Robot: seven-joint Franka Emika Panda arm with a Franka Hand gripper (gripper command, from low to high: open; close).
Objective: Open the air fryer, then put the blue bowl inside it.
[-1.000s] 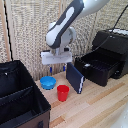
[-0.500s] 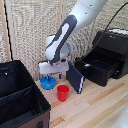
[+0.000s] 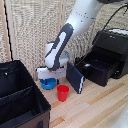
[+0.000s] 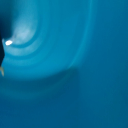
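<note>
Over the small round blue bowl [image 3: 48,83], the white gripper [image 3: 48,79] holds its fingers wide apart; wrist view a blue blur.

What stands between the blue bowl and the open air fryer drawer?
The dark-blue book, propped upright, stands between the blue bowl and the air fryer drawer. The red cup sits nearer the camera, off that line. The gripper is at the bowl.
</note>
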